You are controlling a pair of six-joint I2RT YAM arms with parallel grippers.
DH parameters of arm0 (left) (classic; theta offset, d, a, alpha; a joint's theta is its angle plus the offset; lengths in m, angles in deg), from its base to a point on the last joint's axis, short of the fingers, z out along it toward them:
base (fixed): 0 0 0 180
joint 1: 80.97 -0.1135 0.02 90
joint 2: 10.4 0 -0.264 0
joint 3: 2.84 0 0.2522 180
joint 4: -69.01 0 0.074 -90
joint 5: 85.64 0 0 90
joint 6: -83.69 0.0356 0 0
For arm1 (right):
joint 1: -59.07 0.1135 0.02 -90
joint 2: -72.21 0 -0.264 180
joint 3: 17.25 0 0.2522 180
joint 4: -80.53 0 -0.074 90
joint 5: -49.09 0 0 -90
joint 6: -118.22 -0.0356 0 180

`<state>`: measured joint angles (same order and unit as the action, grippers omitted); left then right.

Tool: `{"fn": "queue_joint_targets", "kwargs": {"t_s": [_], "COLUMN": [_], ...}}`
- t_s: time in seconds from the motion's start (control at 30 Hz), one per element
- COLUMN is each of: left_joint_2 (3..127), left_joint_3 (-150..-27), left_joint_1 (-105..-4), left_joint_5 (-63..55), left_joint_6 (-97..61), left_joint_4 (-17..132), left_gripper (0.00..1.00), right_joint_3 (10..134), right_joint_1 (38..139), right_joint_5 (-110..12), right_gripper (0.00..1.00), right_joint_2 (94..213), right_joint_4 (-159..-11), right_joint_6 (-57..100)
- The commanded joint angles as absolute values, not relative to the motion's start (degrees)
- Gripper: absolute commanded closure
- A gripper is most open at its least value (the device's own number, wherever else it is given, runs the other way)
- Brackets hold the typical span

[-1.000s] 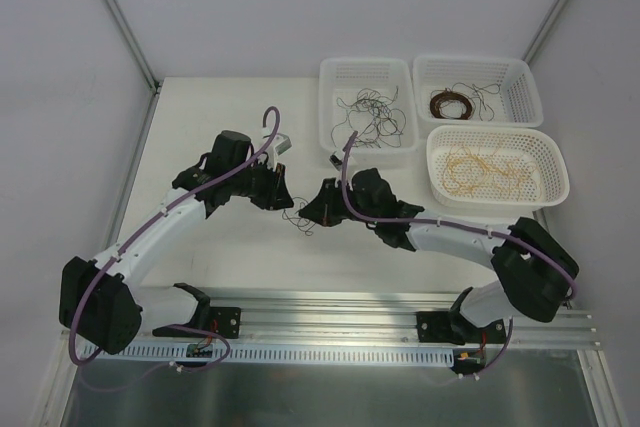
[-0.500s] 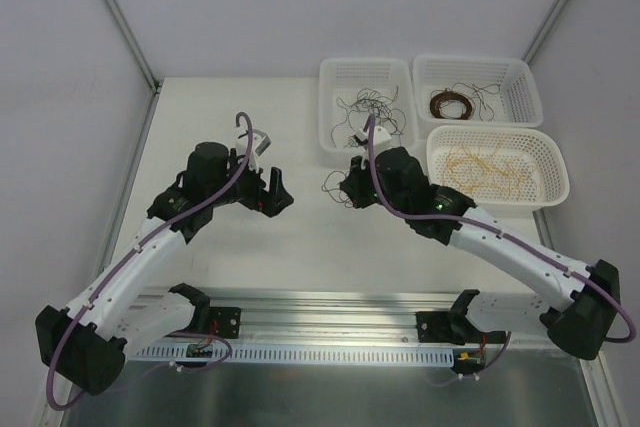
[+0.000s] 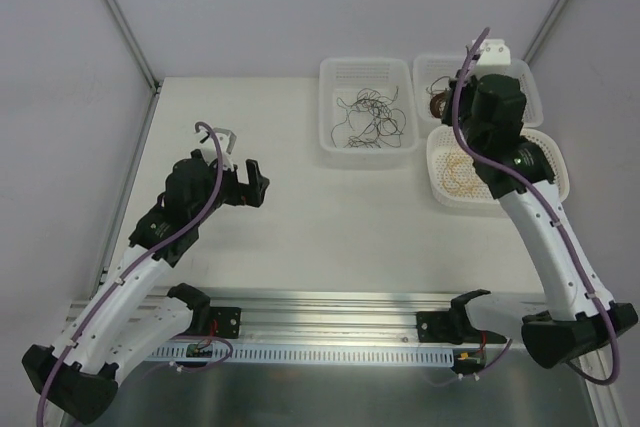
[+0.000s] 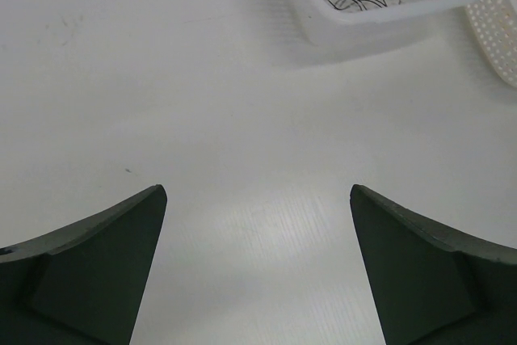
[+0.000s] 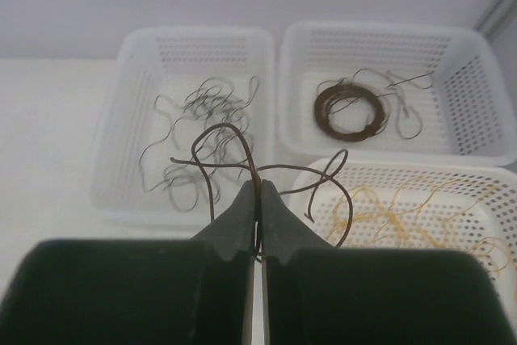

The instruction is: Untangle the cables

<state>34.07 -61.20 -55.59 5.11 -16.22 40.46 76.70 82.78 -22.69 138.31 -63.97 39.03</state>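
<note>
Seemingly nearly done: right gripper (image 5: 258, 187) pinches a loose dark brown wire (image 5: 222, 130) over the baskets (image 5: 194, 33); left gripper (image 4: 257, 191) stands open, empty.

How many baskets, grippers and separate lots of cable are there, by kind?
White baskets: 3 (left basket, back right basket, front right basket)
Grippers: 2 (left gripper, right gripper)
Cable lots: 4 (black bunch, dark brown coil, yellow-tan bunch, held dark brown wire)
Total: 9

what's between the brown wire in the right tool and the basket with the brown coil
Nothing visible: the dark brown wire hangs free from the shut right tool, and the far right basket is open on top.
</note>
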Motion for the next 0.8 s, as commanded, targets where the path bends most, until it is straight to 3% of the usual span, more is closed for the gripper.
{"fn": "queue_joint_targets", "kwargs": {"t_s": [0.0, 0.1, 0.23, 0.33, 0.43, 0.47, 0.67, 0.77], "left_joint_2": [31.6, 30.4, 29.7, 29.8, 30.3, 30.4, 30.2, 29.8], "left_joint_3": [-60.5, -60.1, -60.0, -59.9, -60.1, -60.0, -60.3, -60.2], "left_joint_1": [-56.5, -57.4, -58.4, -59.4, -60.3, -60.9, -63.7, -64.8], "left_joint_5": [13.5, 15.4, 15.3, 14.7, 13.3, 12.7, 9.8, 9.3], "left_joint_6": [-18.5, -19.3, -19.4, -19.5, -19.7, -19.8, -21.2, -21.5], "left_joint_4": [42.8, 42.9, 42.8, 42.9, 42.9, 42.9, 42.8, 42.8], "left_gripper": [0.01, 0.01, 0.01, 0.01, 0.01, 0.01, 0.01, 0.01], "right_joint_3": [82.5, 87.2, 102.5, 110.5, 120.7, 122.5, 112.6, 107.3], "right_joint_1": [74.8, 68.7, 63.6, 61.0, 59.5, 59.3, 59.3, 59.3], "right_joint_5": [-25.6, -28.2, -30.3, -29.7, -29.7, -30.5, -31.8, -31.7], "right_gripper": [0.99, 0.99, 0.99, 0.95, 0.68, 0.48, 0.15, 0.07], "right_joint_2": [144.4, 153.3, 168.4, 179.8, 189.3, 190.6, 185.3, 179.9], "right_joint_4": [-72.2, -75.1, -75.3, -74.4, -71.3, -70.9, -75.4, -75.6], "right_joint_6": [42.5, 42.7, 42.5, 42.5, 42.0, 42.2, 41.6, 41.4]}}
